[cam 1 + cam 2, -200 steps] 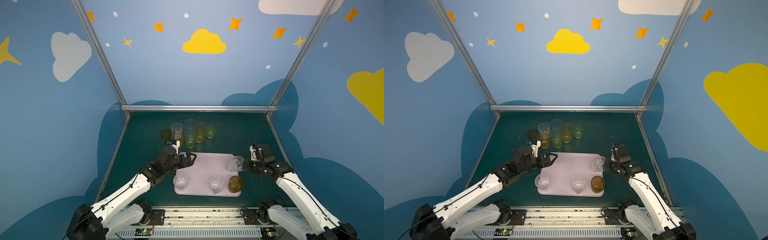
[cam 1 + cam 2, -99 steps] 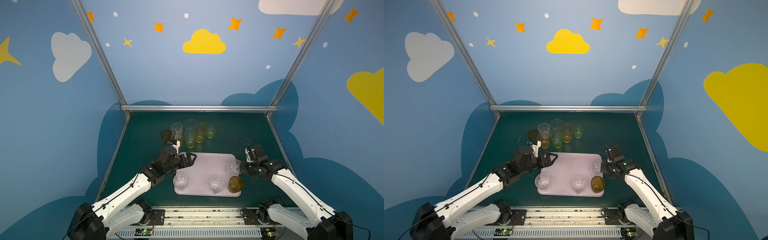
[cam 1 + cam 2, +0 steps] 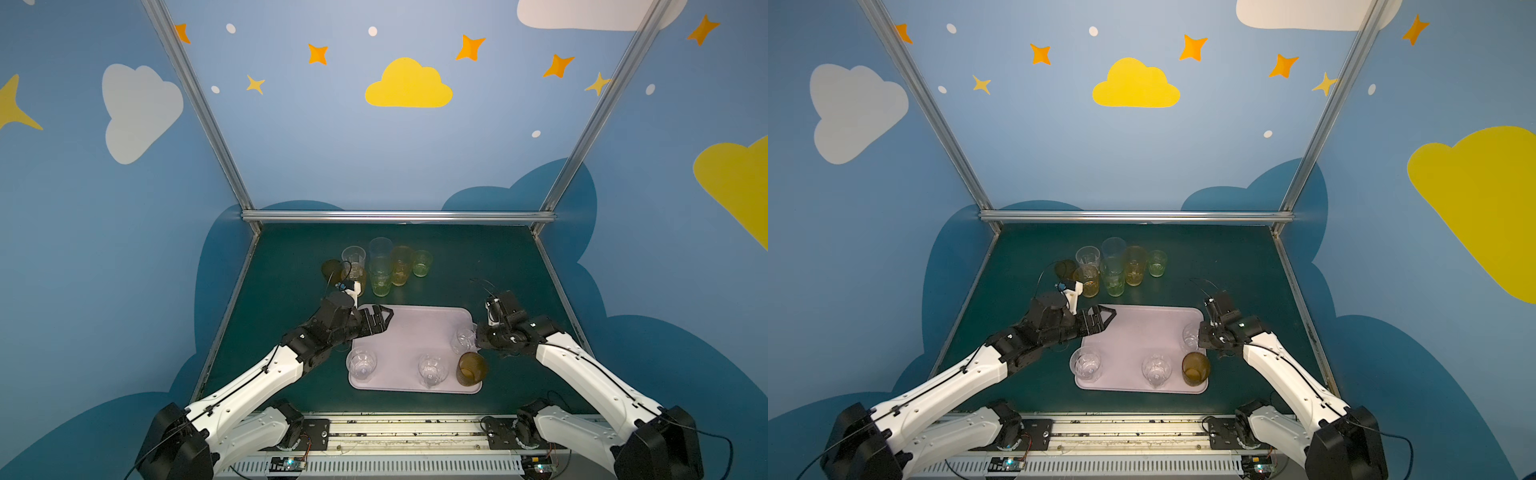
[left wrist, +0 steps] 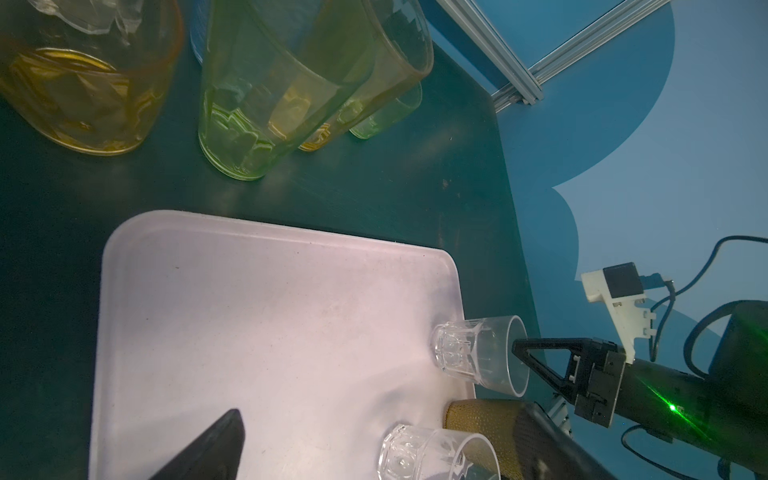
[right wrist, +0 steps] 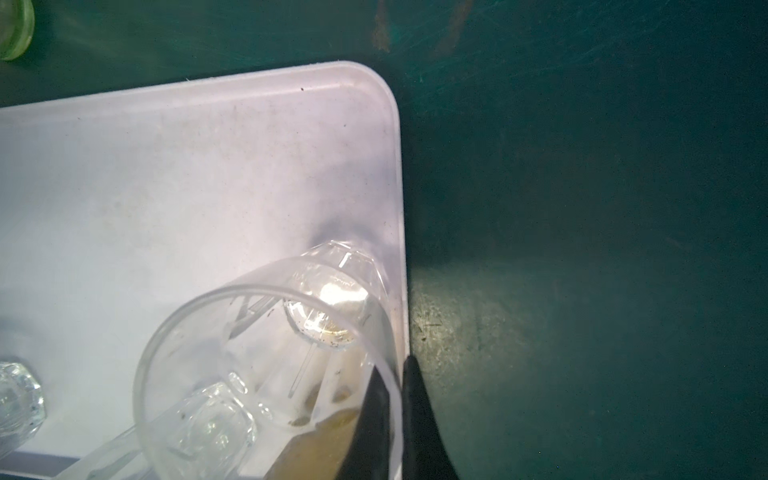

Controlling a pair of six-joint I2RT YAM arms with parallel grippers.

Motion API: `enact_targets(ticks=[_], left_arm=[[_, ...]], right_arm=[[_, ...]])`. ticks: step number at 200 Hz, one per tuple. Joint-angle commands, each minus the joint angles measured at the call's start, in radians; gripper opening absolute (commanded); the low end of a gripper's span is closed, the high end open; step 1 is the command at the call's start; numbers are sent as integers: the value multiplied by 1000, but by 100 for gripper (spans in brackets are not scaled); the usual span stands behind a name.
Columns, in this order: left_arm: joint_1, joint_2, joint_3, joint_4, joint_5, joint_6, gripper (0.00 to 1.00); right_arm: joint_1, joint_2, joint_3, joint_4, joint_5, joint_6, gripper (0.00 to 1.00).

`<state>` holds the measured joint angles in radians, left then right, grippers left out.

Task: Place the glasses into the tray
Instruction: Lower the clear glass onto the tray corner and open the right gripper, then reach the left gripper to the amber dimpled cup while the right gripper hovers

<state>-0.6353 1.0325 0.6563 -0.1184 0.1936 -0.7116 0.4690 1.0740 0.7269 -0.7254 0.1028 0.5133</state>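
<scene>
The pale pink tray lies in the middle of the green table. My right gripper is shut on the rim of a clear faceted glass, whose base sits low by the tray's right rim. Two more clear glasses and a brown one stand along the tray's front. My left gripper hangs open and empty over the tray's far left corner. Several coloured and clear glasses cluster behind the tray.
In the cluster the tall green glass and a short amber glass stand nearest the tray's far edge. Aluminium frame posts bound the table at the back and sides. A metal rail runs along the front.
My right gripper has carried the clear glass a little leftward and down onto the tray's right side. The left arm has stayed still.
</scene>
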Motion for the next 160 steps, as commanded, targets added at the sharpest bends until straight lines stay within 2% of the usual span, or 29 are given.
enact_targets(ticks=[1,100,160], left_arm=[[-1,-3,2,11,-5,11,100],[-1,-18,-16,14,-19,12,100],[-1,-36,-19,0,-35,21,100]], right_arm=[[11,12,3,-25,27,11,0],[33,41,6,-27,36,23,0],[41,14,12,-23,24,34,36]])
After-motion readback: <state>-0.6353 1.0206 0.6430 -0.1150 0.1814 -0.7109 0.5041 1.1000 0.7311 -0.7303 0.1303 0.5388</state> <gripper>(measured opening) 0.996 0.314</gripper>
